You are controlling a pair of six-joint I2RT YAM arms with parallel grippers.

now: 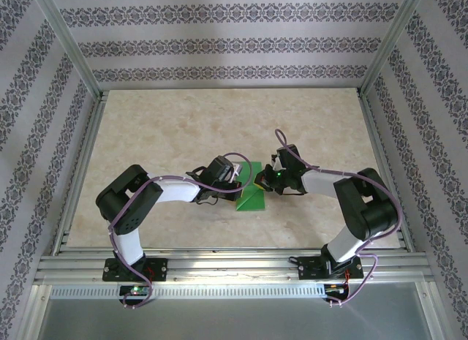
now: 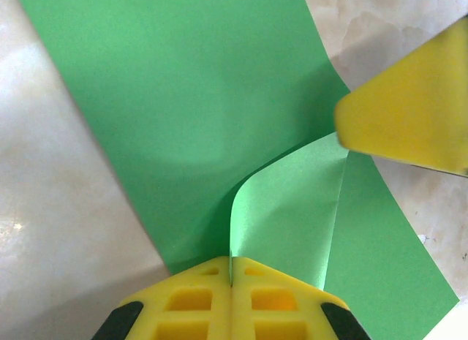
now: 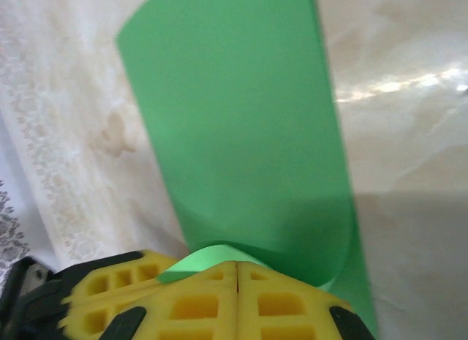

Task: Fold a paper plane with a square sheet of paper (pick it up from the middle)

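Left hand (image 2: 231, 280): closed, its yellow fingers (image 2: 281, 305) pinching a raised curl of the square sheet of paper (image 2: 183, 113).
Right hand (image 3: 238, 268): closed as well, clamped on a rolled-over edge of the same sheet, close to the left hand.
Sheet: bright green, near the middle of the bench (image 1: 183, 128) between the two hands; one flap lifted and bent, the rest lying flat.
Bench: pale and marbled.
Far side: patterned walls (image 1: 219, 44).

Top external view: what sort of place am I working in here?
Probably a lab robot cell: aluminium frame posts, patterned wallpaper panels on the walls, and a beige marbled tabletop.
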